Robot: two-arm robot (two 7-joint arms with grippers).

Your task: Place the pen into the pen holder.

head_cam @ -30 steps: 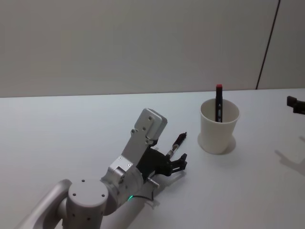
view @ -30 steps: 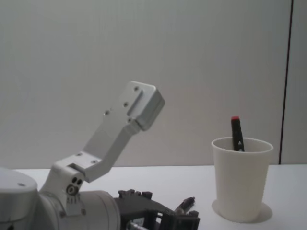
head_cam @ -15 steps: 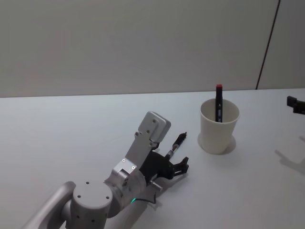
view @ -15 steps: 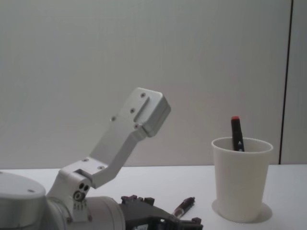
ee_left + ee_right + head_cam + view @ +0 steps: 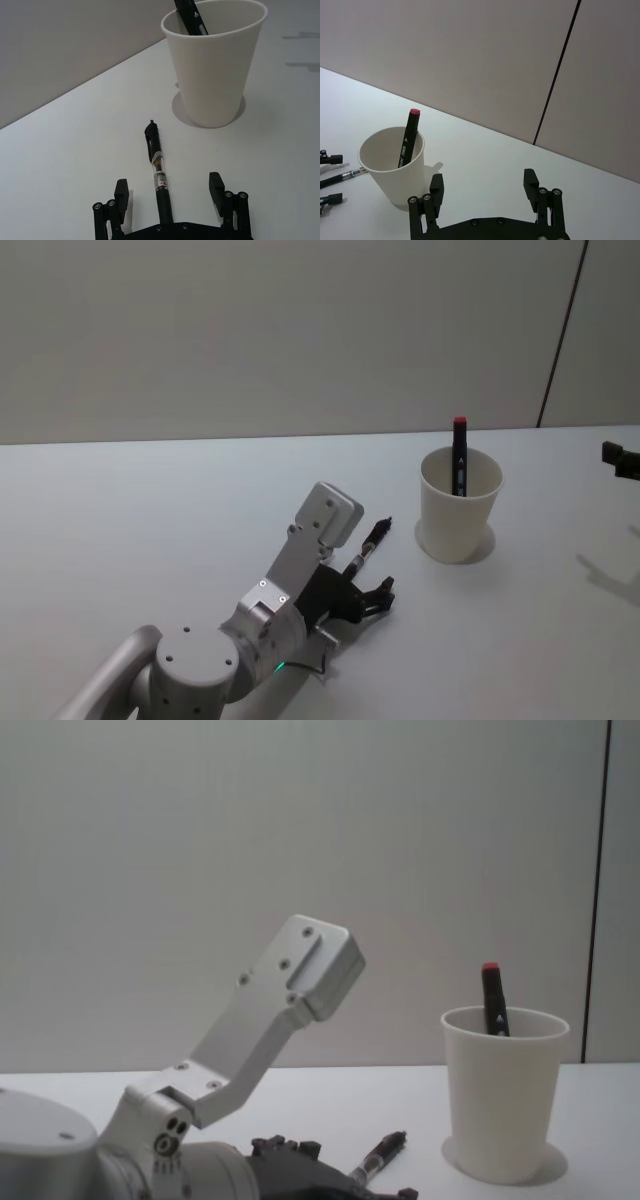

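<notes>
Item 1, pen (image 5: 372, 543): a slim dark pen with a clear section on the barrel. It lies flat on the white table (image 5: 150, 520), push-button end pointing toward the cup and well short of it. It is not in the holder.

Item 2, pen holder (image 5: 458, 510): a plain white paper cup standing upright on the table, ahead and to the right of the pen. It contains one black marker (image 5: 460, 455) with a red cap, which leans against the far rim and sticks out above it.

Item 3, my left hand (image 5: 168, 184): low over the table at the pen's tip end, fingers (image 5: 121, 192) spread wide. The barrel runs between them (neither finger touches it, as the left wrist view shows). Nothing is gripped.

Item 4, my right hand (image 5: 483, 180): held off to the right of the cup, clear of the table, fingers parted and holding nothing. It is seen at the right edge of the head view.
</notes>
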